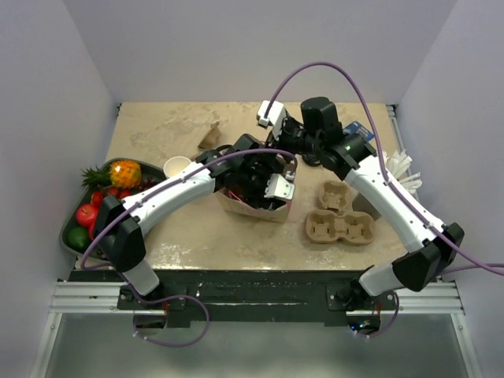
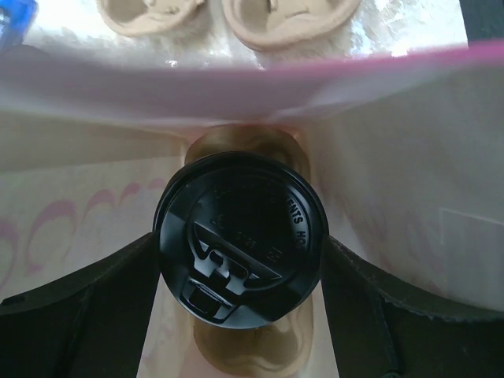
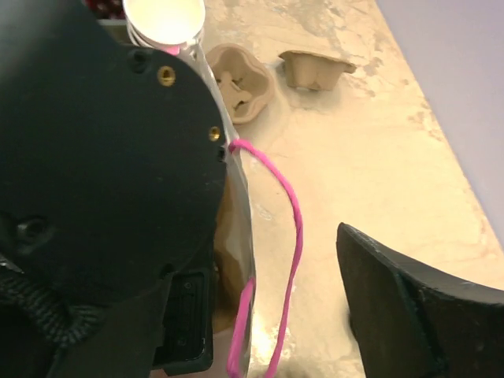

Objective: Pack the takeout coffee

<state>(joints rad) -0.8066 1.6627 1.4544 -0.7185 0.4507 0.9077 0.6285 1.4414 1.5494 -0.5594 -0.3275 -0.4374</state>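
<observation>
The takeout coffee (image 2: 240, 236), a cup under a round black lid, stands inside the pink-handled paper bag (image 2: 394, 157) on a brown pulp holder (image 2: 252, 354). My left gripper (image 2: 240, 268) reaches down into the bag (image 1: 236, 203) and is shut on the cup, with a dark finger (image 2: 110, 299) pressed against each side of the lid. My right gripper (image 3: 260, 299) stands open beside the bag's edge (image 3: 240, 205). A loose pink handle (image 3: 293, 236) hangs between its fingers (image 3: 425, 307). In the top view the right gripper (image 1: 273, 146) sits at the bag's far rim.
Pulp cup carriers (image 1: 339, 228) (image 1: 334, 197) lie right of the bag. An empty white cup (image 1: 176, 167) stands to its left, near a fruit tray (image 1: 69, 236) holding a pineapple (image 1: 122, 173). A cardboard scrap (image 1: 209, 138) lies behind the bag. White cutlery (image 1: 402, 169) sits at the right edge.
</observation>
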